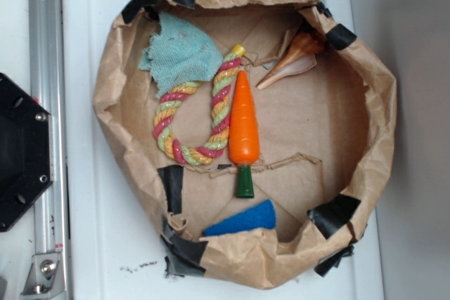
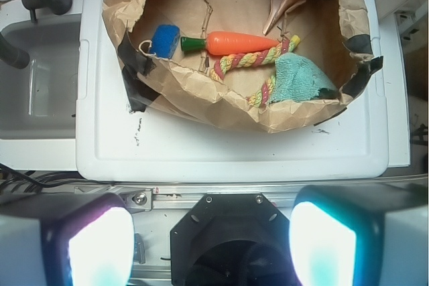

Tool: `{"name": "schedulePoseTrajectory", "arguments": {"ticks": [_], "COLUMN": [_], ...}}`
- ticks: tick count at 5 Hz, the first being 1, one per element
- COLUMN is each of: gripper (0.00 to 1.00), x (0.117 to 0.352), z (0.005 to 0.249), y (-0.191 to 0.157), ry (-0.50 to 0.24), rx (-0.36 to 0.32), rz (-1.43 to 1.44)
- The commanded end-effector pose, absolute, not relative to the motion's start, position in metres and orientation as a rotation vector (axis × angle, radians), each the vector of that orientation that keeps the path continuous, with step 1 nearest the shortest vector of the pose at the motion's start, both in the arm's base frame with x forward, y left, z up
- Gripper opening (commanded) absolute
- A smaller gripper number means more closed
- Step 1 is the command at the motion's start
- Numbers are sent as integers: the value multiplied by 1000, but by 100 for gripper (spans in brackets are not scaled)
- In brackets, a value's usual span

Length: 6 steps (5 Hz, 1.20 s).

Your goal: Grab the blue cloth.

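Note:
The blue cloth (image 1: pixel 180 52) is a pale teal terry rag with ragged edges, lying at the upper left inside the brown paper bowl (image 1: pixel 383 110), partly over one end of the coloured rope (image 1: pixel 204 114). In the wrist view the cloth (image 2: pixel 299 78) lies at the right inside the bowl (image 2: pixel 201 95). My gripper (image 2: pixel 211 242) is open and empty, well above the robot base, far from the cloth. Its two fingers (image 2: pixel 94 246) stand wide apart at the bottom of the wrist view. The gripper is out of the exterior view.
Inside the bowl lie an orange toy carrot (image 1: pixel 244 128), a seashell (image 1: pixel 295 61) and a deep blue sponge block (image 1: pixel 242 220). The bowl stands on a white board (image 1: pixel 98 244). The black robot base (image 1: pixel 21 149) and a metal rail (image 1: pixel 49 103) are at the left. A grey sink (image 2: pixel 40 85) is beside the board.

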<state>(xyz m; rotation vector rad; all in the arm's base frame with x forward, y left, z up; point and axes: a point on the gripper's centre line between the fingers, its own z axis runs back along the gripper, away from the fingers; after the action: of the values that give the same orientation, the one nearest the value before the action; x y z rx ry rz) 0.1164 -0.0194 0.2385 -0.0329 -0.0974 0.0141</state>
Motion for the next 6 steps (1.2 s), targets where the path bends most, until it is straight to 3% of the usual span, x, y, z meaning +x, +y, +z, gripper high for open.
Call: {"name": "schedulePoseTrajectory", "arguments": {"ticks": [1,2,3,4,5,6], "gripper": [100,100,100,100,100,100], "x": [116,166,206,230,227,214], "z": [239,202,173,138,98,75], "y": [-19,15,46,52,34,32], "ry": [-97,-150,-147,-107,-35,15], "rx": [-33,77,87,25,8,11], "rz": [14,-2,-44,-142,-238,-266]}}
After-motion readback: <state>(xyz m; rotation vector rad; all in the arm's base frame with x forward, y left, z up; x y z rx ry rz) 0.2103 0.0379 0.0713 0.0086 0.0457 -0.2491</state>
